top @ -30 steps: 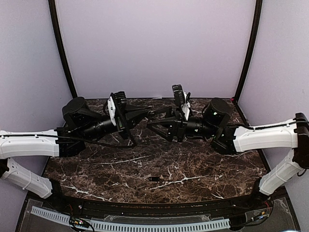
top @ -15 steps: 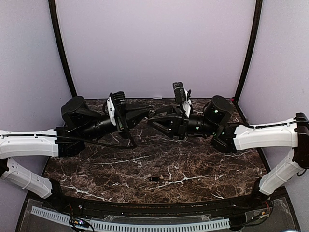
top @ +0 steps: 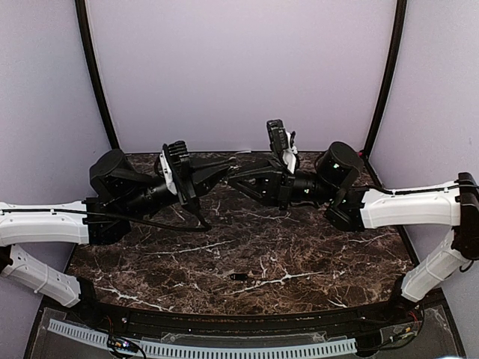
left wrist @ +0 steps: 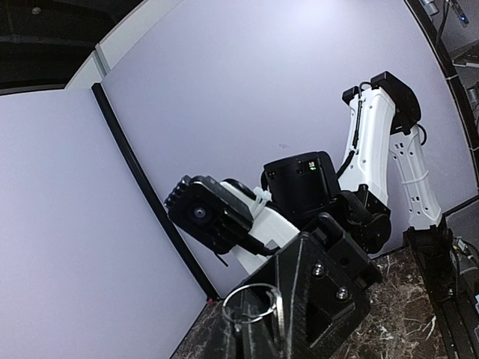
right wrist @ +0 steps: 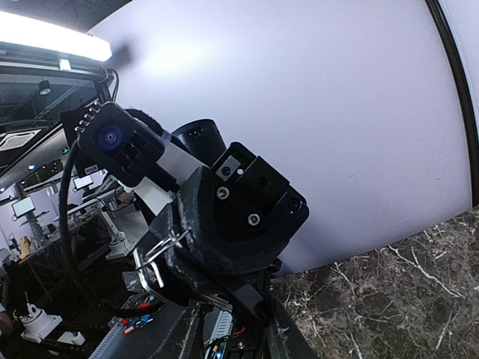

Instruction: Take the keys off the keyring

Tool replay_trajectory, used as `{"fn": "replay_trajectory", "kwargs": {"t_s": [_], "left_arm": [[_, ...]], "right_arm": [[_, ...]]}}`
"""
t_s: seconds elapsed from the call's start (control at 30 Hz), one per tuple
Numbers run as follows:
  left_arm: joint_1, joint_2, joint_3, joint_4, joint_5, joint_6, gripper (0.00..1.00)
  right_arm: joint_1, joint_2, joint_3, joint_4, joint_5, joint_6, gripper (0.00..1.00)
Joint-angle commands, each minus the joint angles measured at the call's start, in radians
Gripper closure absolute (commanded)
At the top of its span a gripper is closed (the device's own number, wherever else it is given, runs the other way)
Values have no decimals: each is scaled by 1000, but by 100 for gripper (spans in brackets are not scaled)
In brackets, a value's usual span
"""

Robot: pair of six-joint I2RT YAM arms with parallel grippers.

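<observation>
Brown marble with white veins tops the table (top: 150, 254), and both arms reach in over its far half from opposite sides. Each white forearm runs nearly level towards the middle, with the black wrist raised above the surface. The left gripper (top: 223, 171) and the right gripper (top: 235, 182) point at each other, tip to tip, near the back wall (top: 239, 75), the right tip a little lower in the top view.

The left jaws are clenched on the ring (left wrist: 253, 307), a thin silvery wire loop that stands out past the black fingers in both wrist views. The right gripper's screwed finger block fills the left wrist view just behind the loop. The right wrist view looks straight at the left fingers, with the ring jutting out on their left side. I cannot tell whether the right jaws are released or grasping the ring.

One key (top: 239, 277), a small dark oblong piece, lies flat on the table near the front edge, well apart from both grippers.
</observation>
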Motion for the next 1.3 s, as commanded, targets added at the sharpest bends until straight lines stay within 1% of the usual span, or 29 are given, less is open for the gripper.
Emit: {"fn": "replay_trajectory", "kwargs": {"t_s": [0.0, 0.1, 0.17, 0.27, 0.4, 0.47, 0.63, 0.73, 0.87, 1.03, 1.1, 1.27], "left_arm": [[8, 12, 0, -34, -89, 35, 100], [8, 7, -12, -7, -120, 40, 100], [8, -3, -30, 30, -132, 49, 100], [8, -8, -36, 41, -144, 76, 100], [7, -11, -23, 37, -143, 115, 100], [6, -13, -14, 34, -146, 143, 100], [7, -9, 1, 34, -167, 206, 100], [7, -9, 6, 27, -169, 219, 100], [6, -14, 4, 24, -139, 194, 100], [7, -14, 2, 26, -115, 164, 100], [7, -13, 1, 28, -110, 157, 100], [6, -10, -3, 31, -100, 149, 100]], "right_arm": [[35, 4, 60, 133, -135, 20, 72], [37, -5, 46, 137, -121, 15, 71], [36, -16, 27, 113, -86, -1, 63], [36, -27, -12, 90, -16, -35, 50], [32, -26, -40, 93, 5, -49, 41], [32, -28, -46, 105, 0, -52, 38], [28, -38, -60, 82, 17, -81, 36], [22, -44, -65, 72, 14, -83, 36], [15, -40, -44, 61, 17, -83, 36], [3, -10, -13, 98, -7, -57, 40], [1, 2, 3, 102, -18, -50, 43], [1, 29, 20, 135, -29, -6, 55]]}}
